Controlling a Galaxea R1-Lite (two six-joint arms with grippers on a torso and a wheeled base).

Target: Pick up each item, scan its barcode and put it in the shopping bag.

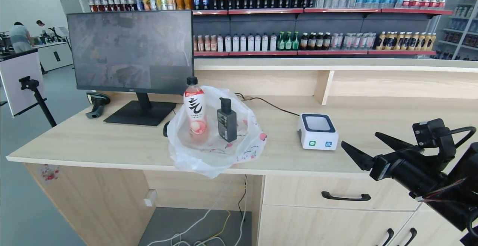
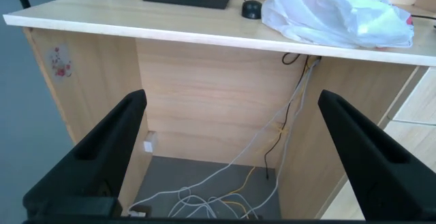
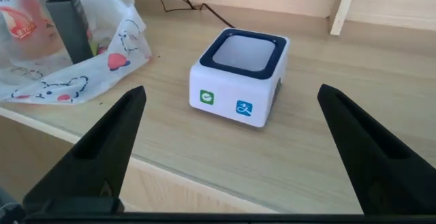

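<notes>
Head view: the drink bottle (image 1: 195,108) and dark pump bottle (image 1: 226,121) stand inside the shopping bag (image 1: 216,152) at the counter's (image 1: 93,141) front edge, with the scanner (image 1: 317,131) near. The right claw (image 1: 358,138) hangs open and empty. Left wrist view: the left claw (image 2: 231,98) gapes empty below that edge. Right wrist view: the scanner lies ahead. Bagging looks finished.

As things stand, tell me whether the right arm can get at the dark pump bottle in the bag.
Probably yes. The right gripper, open, hangs near the counter's front edge, and the dark pump bottle stands upright in the spread-open bag, its top free. Only the scanner sits between them.
</notes>
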